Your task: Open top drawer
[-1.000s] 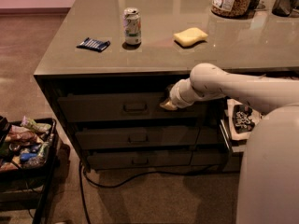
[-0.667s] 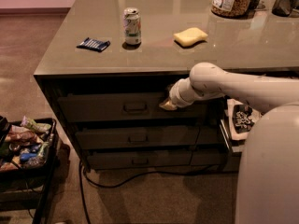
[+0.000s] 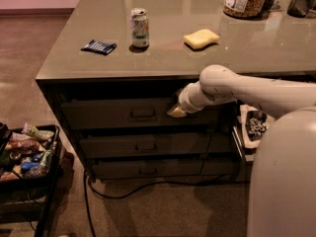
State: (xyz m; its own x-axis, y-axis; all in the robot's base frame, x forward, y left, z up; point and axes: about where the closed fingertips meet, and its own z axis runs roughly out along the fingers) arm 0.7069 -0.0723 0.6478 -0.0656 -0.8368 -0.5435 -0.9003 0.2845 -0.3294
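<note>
Since nothing I can make out has shifted over the last second, the job looks stalled at the reach. The top drawer (image 3: pixel 108 115) is as shut as it was. The gripper (image 3: pixel 176 111) hangs in the same spot, just right of the small pull handle (image 3: pixel 143 113) and level with it. It is close against the drawer front, though I can't say whether it touches. Whether the gripper is apart or together I cannot tell. Behind it the white arm (image 3: pixel 237 85) stretches in from the right, just as before. My guess is that no hold on the handle has been made yet, so the pull hasn't begun.

The drawer itself sits directly under the lip of the surface (image 3: pixel 197 63), uppermost of three stacked drawers. It is wide, dark grey-green and flat-faced, taller in front than the two below it (image 3: pixel 113 147), with the handle at its centre.
</note>
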